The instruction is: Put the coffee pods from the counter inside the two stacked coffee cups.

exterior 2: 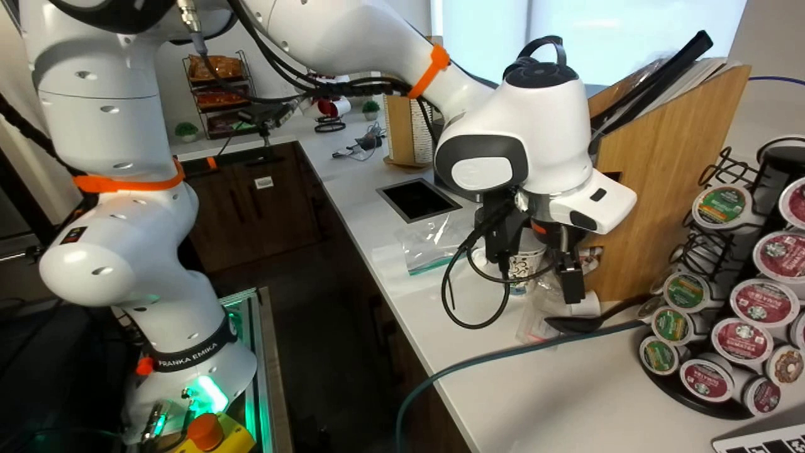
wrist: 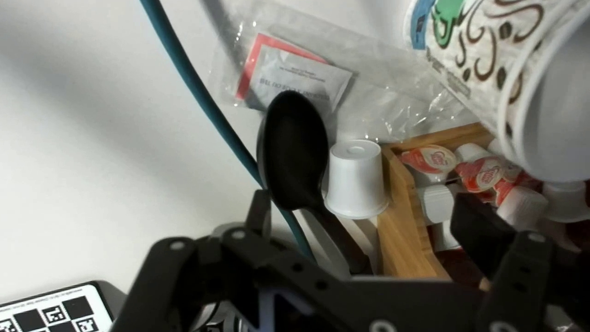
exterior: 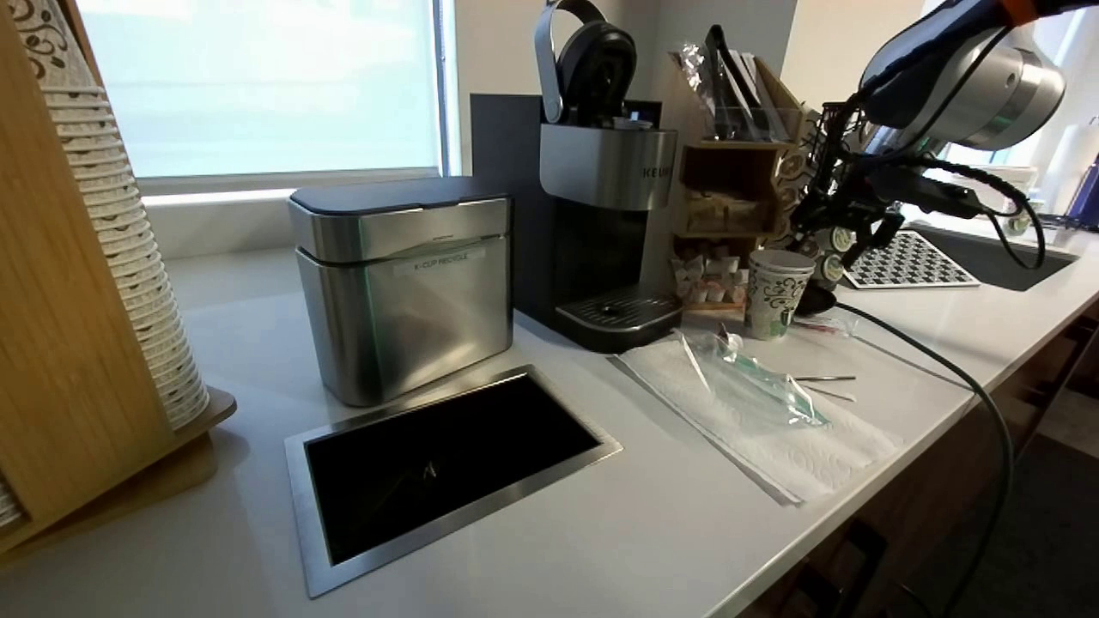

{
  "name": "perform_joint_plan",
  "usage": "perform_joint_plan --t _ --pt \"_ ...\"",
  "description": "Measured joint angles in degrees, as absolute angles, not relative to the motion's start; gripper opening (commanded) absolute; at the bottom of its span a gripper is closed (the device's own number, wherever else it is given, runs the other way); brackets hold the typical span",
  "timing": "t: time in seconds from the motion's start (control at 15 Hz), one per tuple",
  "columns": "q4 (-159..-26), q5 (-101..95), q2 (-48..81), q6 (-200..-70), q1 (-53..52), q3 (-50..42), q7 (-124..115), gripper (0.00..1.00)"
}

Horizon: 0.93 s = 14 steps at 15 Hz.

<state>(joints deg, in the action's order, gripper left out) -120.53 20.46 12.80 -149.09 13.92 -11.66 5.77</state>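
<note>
A white coffee pod (wrist: 357, 180) lies on its side on the counter (wrist: 92, 138), between a black spoon and a wooden organizer; it also shows in an exterior view (exterior 2: 586, 305). The two stacked coffee cups (wrist: 479, 55) stand upright near the organizer, with a brown leaf pattern; they show in both exterior views (exterior: 777, 296) (exterior 2: 527, 270). My gripper (wrist: 368, 219) is open and empty above the pod, its fingers spread wide to either side in the wrist view. In the exterior views the gripper (exterior: 840, 232) (exterior 2: 539, 270) hangs above the counter beside the cups.
The black spoon (wrist: 295, 147) lies against the pod's side. A teal cable (wrist: 203, 92) crosses the counter. The wooden organizer (exterior 2: 666, 207) holds creamers (wrist: 433, 159). A pod carousel (exterior 2: 742, 302), clear plastic bags (exterior: 747, 378) and a coffee machine (exterior: 605, 172) stand or lie near.
</note>
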Motion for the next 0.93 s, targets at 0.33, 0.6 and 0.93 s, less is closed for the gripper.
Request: perform_joint_plan --t 0.33,0.6,0.93 --pt "-119.0 21.0 15.7 -153.6 14.6 -9.4 8.2 1.00" --pt "-119.3 22.5 17.2 -155.9 17.0 -6.2 15.2 1.00" --pt "-120.7 24.0 18.2 -161.3 19.4 -3.8 21.5 1.00"
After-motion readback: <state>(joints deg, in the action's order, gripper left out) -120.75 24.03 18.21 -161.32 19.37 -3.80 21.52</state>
